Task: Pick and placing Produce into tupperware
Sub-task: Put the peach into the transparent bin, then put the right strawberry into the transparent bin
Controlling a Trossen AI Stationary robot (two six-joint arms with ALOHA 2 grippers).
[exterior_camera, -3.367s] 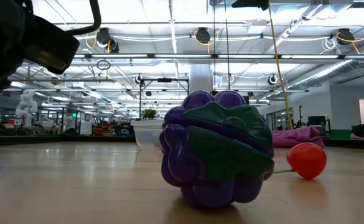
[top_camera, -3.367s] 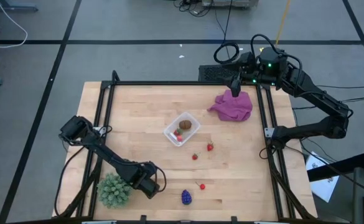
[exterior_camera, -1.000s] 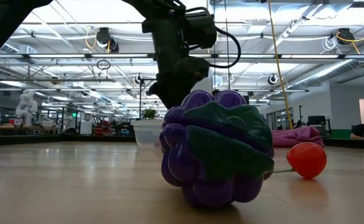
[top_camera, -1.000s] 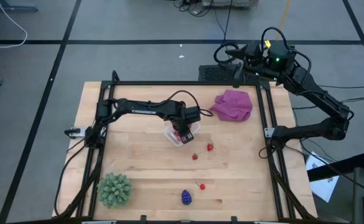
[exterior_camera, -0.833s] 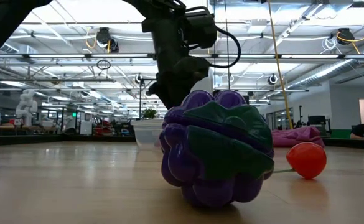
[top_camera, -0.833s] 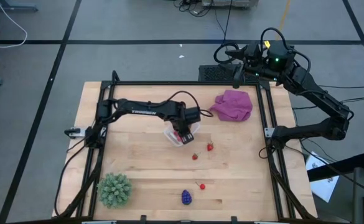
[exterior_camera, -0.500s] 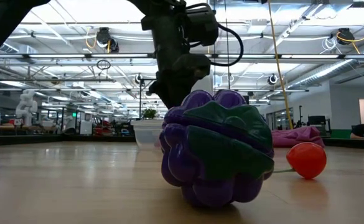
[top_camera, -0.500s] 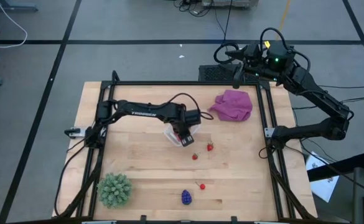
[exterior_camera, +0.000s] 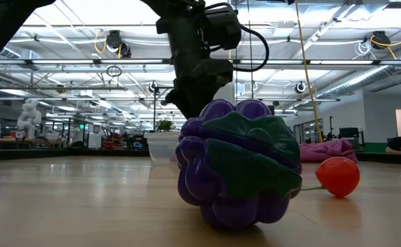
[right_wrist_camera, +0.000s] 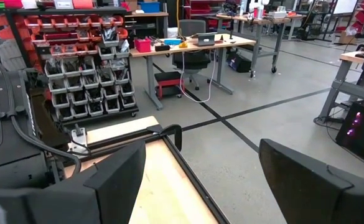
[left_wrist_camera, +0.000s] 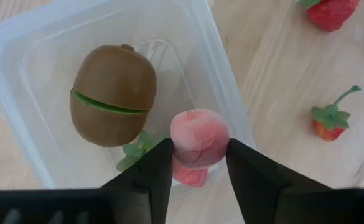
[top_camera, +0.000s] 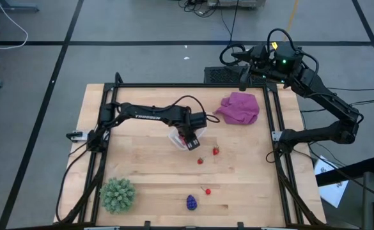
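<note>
two dark fingers of the left gripper frame a pink peach-like fruit in the left wrist view, the fruit sitting between them right over the tub; whether the fingers are pinching it or have just let go i cannot tell. under the pink fruit, inside the tub, lies a red piece with green leaves, and beside that a brown kiwi with a green seam around its middle. just outside the tub, on the wood, are two strawberries, one of them only partly in view.

from above, the left gripper hangs over the tub's near edge, roughly mid-table. two small red berries lie just beyond the tub toward the right arm's side. farther from the tub, near the table's front edge, sit a cherry and the purple grape bunch, and well off toward the front left corner the green spiky ball. a magenta cloth lies behind the tub on the right.

the right gripper waits past the table's back edge, well away from the tub, its fingers spread wide with nothing between them.
</note>
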